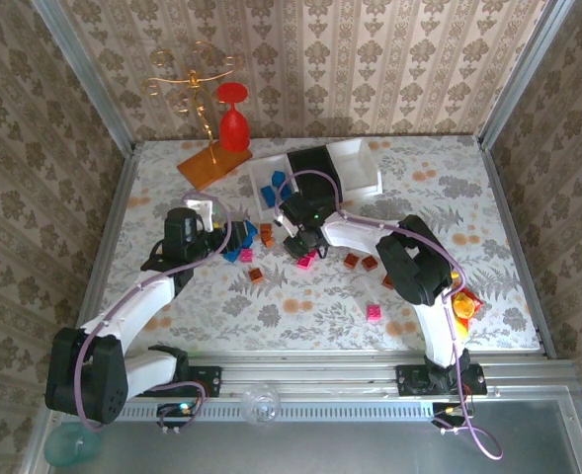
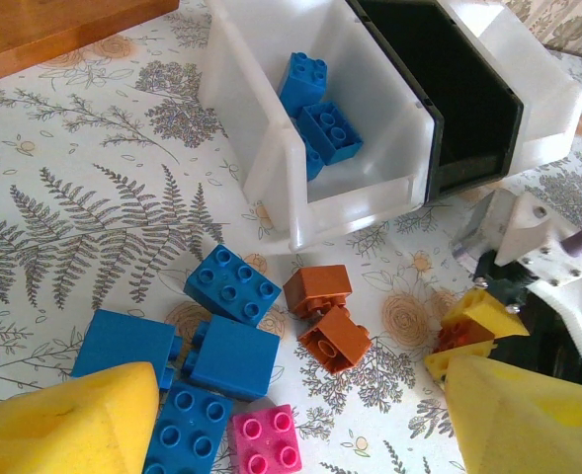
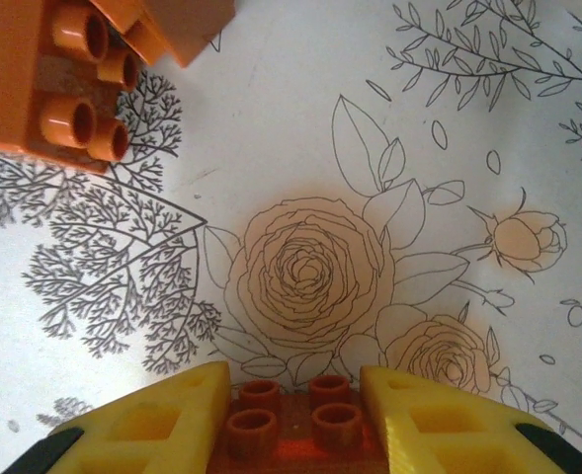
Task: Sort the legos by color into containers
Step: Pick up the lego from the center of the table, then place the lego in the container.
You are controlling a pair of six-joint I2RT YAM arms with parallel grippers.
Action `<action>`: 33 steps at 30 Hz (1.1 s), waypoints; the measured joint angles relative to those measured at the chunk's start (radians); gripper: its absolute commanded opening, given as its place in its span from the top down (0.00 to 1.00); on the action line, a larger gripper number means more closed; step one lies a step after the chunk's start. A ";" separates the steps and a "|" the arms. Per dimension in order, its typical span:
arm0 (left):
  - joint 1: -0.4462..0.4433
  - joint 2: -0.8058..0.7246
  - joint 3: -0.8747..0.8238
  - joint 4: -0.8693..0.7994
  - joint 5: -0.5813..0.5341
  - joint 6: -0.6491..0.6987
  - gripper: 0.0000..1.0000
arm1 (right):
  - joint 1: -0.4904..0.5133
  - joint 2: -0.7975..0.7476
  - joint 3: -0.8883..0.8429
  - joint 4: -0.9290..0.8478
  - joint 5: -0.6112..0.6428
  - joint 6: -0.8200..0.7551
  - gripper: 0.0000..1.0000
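Right claw (image 3: 291,395) grips an orange-brown brick (image 3: 295,433) by its flat sides, mid-table (image 1: 468,212), before the bins (image 2: 271,168) near the far edge. Left claw (image 2: 300,380) gapes wide above loose blue bricks (image 2: 231,286). Bricks look light, rigid and slick, so pinch opposite walls.

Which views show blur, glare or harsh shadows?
Top external: even light, soft shadows beside the arms, no glare. Left wrist: blue bricks sharp, left claw pads softer. Right wrist: table print sharp, orange brick in right claw slightly soft.
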 measured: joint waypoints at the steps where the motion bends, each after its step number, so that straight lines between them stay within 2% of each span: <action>1: 0.000 0.000 0.000 0.000 0.000 0.000 0.22 | -0.005 -0.016 -0.016 0.013 -0.015 0.010 0.68; 6: -0.006 0.000 0.000 0.000 0.001 -0.001 0.22 | -0.075 -0.146 -0.091 0.097 -0.122 0.080 0.69; 10: -0.045 0.000 0.000 0.002 -0.001 -0.005 0.22 | -0.188 -0.245 -0.117 0.203 -0.205 0.172 0.69; 13: -0.080 -0.002 0.000 0.008 -0.005 -0.005 0.22 | -0.272 -0.259 -0.106 0.284 -0.230 0.261 0.69; 17: -0.113 -0.002 0.000 0.008 -0.018 -0.008 0.22 | -0.349 -0.180 -0.008 0.331 -0.225 0.359 0.68; 24: -0.139 -0.011 0.000 0.011 -0.042 -0.016 0.22 | -0.350 0.094 0.321 0.330 -0.200 0.450 0.63; 29: -0.151 -0.021 0.000 0.010 -0.053 -0.020 0.22 | -0.347 0.267 0.539 0.249 -0.188 0.478 0.46; 33: -0.179 -0.023 0.001 0.006 -0.063 -0.021 0.22 | -0.348 0.283 0.580 0.193 -0.206 0.470 0.37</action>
